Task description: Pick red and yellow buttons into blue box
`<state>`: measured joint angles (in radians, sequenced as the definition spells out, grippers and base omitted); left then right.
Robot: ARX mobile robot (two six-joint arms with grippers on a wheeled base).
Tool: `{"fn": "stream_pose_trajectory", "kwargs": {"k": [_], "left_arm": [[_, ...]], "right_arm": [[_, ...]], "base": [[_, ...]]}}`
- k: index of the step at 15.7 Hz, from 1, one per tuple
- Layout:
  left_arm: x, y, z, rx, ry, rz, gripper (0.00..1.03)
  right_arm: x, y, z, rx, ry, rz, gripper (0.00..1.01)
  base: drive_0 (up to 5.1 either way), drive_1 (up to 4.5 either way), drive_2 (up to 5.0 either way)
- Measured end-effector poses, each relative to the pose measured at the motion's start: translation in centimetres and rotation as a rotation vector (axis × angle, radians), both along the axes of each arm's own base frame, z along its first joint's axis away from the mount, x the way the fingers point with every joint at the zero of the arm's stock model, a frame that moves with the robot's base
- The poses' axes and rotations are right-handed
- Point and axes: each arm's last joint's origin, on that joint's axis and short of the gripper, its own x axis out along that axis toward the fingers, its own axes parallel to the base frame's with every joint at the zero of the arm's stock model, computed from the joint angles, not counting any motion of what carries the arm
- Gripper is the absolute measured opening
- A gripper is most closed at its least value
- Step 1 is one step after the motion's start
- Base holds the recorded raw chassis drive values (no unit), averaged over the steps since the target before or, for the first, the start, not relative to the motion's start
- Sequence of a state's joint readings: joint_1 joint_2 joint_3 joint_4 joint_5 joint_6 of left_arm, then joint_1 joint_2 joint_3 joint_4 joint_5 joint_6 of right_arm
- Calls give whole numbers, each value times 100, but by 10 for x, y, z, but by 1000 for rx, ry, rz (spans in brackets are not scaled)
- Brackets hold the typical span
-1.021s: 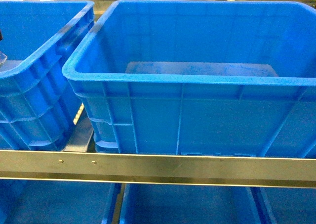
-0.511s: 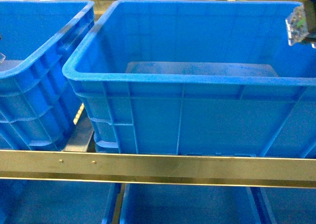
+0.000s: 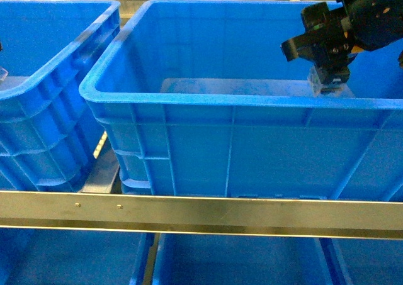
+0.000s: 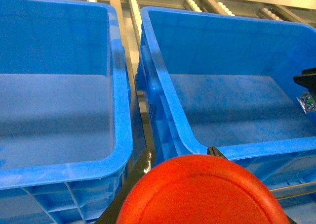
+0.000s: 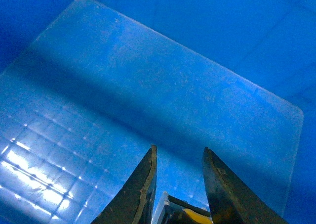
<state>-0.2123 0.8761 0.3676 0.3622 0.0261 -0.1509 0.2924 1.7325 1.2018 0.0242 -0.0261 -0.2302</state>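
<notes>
Risk sits with both arms at once, so I take them left to right. On my left, the left gripper (image 4: 192,184) is clamped on the red button (image 4: 197,192), whose cap fills the bottom of the left wrist view. Ahead of and below it lie the rims of two crates, the neighbouring blue crate (image 4: 118,150) to its left and the blue box (image 3: 208,102) to its right. Letting go from here could, I judge, send the button onto a rim, into the gap between them, or into the wrong crate. On my right, the right gripper (image 3: 327,65) hangs inside the blue box, closed on the yellow button (image 5: 195,215), with the scuffed floor below it. I reckon a release from this height may make the button bounce or tumble.
</notes>
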Motion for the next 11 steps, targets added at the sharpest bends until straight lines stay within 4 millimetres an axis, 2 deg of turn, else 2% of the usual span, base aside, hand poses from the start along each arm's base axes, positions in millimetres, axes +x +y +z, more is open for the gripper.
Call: {"fn": "stream_pose_trajectory", "kwargs": {"k": [3, 9, 10, 11], "left_arm": [[0, 0, 0, 0, 0, 0, 26], [0, 0, 0, 0, -1, 0, 26], [0, 0, 0, 0, 0, 0, 26], [0, 0, 0, 0, 0, 0, 26]], "right_arm": [[8, 3, 1, -55, 18, 25, 28], [7, -16, -3, -27, -7, -5, 94], [1, -22, 1, 9, -36, -21, 100], [-9, -36, 10, 36, -89, -50, 97]], "base": [[0, 0, 0], [0, 0, 0], [0, 0, 0], [0, 0, 0]]}}
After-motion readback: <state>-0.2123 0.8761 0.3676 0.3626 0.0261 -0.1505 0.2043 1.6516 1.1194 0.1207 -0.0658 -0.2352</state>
